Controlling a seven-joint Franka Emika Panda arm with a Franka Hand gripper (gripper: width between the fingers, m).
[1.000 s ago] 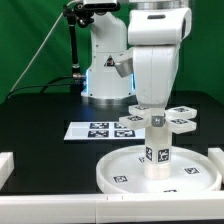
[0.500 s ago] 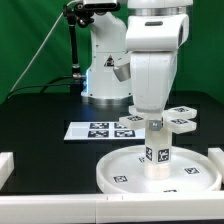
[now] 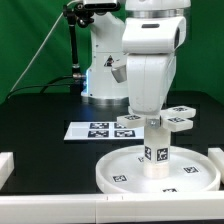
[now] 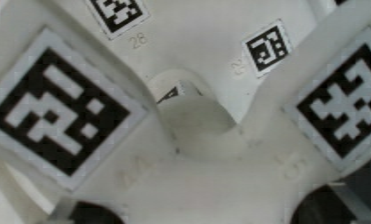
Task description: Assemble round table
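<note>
The large round disc (image 3: 125, 170) lies on the black table at the front. The short cylinder leg (image 3: 156, 150) stands upright on the middle of the disc. My gripper (image 3: 154, 121) comes straight down and is shut on the cross-shaped base. The cross-shaped base (image 3: 178, 120) sits on top of the leg, above the disc. In the wrist view the cross-shaped base with its large tags fills the picture, and the gripper (image 4: 208, 208) holds it; small tags on the disc (image 4: 267, 45) show beyond.
The marker board (image 3: 98, 129) lies flat behind the disc, in front of the robot's base (image 3: 100, 70). White blocks stand at the table's edges on the exterior view's left (image 3: 5, 166) and right (image 3: 216, 156). A white rail (image 3: 60, 210) runs along the front.
The wrist and arm housing have turned and shifted slightly toward the exterior view's left while the gripper stays on the cross-shaped base. The leg, disc and base have shifted slightly to the left too.
</note>
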